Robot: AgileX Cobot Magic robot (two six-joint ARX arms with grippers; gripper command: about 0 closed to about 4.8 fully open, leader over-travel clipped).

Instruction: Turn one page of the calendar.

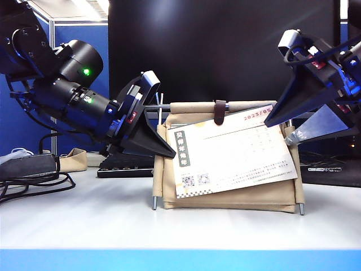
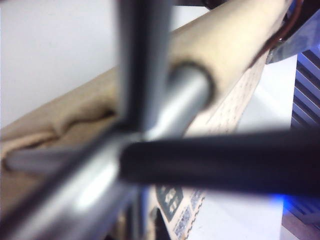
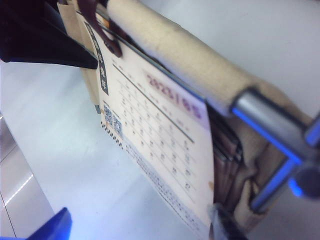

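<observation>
Judging from its slight skew and bowed lower edge, the page (image 1: 234,155) is taken to be light, thin card, stiff enough to lift but easily creased; its free right edge, just below the right gripper (image 1: 293,125), is judged the place to be pinched; that gripper's jaws are spread wide and nothing is held; the left gripper (image 1: 163,148) is seen closed against the calendar (image 1: 197,116) frame's left end, seemingly steadying it.
</observation>
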